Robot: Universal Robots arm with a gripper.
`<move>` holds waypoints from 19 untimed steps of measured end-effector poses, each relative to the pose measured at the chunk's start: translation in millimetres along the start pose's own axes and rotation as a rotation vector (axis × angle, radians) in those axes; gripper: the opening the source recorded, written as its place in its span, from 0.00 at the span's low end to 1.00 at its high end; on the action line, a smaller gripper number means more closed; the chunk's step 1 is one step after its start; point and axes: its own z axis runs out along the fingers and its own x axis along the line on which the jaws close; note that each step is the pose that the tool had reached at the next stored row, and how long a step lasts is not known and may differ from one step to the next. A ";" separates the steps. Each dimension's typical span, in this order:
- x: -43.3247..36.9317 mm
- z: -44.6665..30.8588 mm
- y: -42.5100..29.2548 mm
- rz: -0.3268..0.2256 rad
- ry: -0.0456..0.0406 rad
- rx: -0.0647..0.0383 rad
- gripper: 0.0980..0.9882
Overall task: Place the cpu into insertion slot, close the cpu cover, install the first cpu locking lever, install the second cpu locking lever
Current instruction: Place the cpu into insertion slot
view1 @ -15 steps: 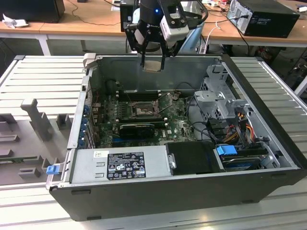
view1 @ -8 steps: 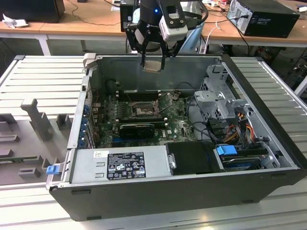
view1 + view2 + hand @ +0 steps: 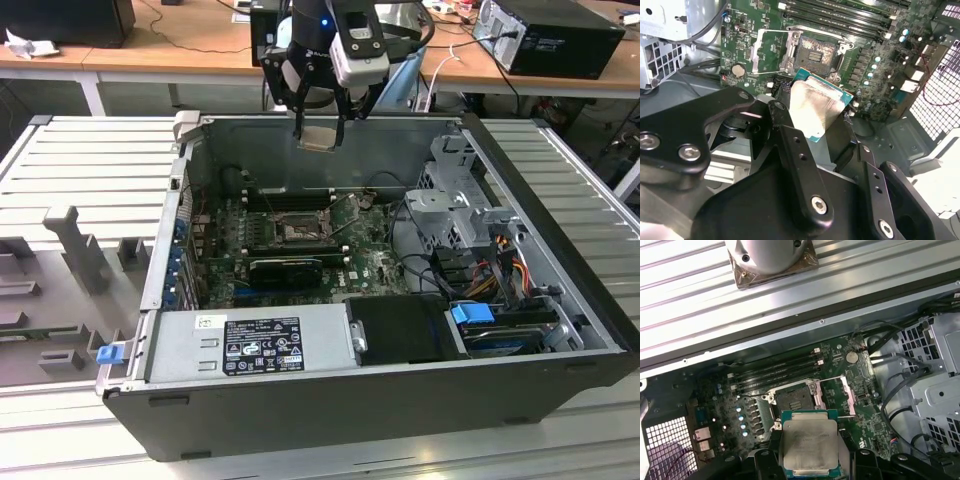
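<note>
While my gripper (image 3: 320, 132) hangs above the far wall of the open computer case (image 3: 400, 420), its two black fingers (image 3: 297, 112) are drawn in on opposite edges of the cpu (image 3: 320, 138), pinching the small square chip between them. In both wrist views the cpu (image 3: 809, 442) shows its pale silvery metal face with a thin green border around it. It is held in the air, well apart from the green motherboard (image 3: 372, 265) on the floor of the case. Below it, near the middle of the motherboard and toward the case's far wall, lies the insertion slot (image 3: 796, 400), a square black socket with a dark, bare centre. The cpu cover (image 3: 837, 396), a thin silvery frame with a large window, is swung open and stands just beside the slot. Long black memory slots (image 3: 775, 372) run between the insertion slot and the far wall. A grey power supply box (image 3: 250, 345) fills the case's near edge. The case rests on a ribbed metal table (image 3: 90, 150).
</note>
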 end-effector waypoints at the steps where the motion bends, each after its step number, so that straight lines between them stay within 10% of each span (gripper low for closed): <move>1: 0.0 0.0 0.0 0.005 -0.0004 0.000 0.48; 19: 0.0 0.0 0.0 0.071 -0.0064 -0.001 0.48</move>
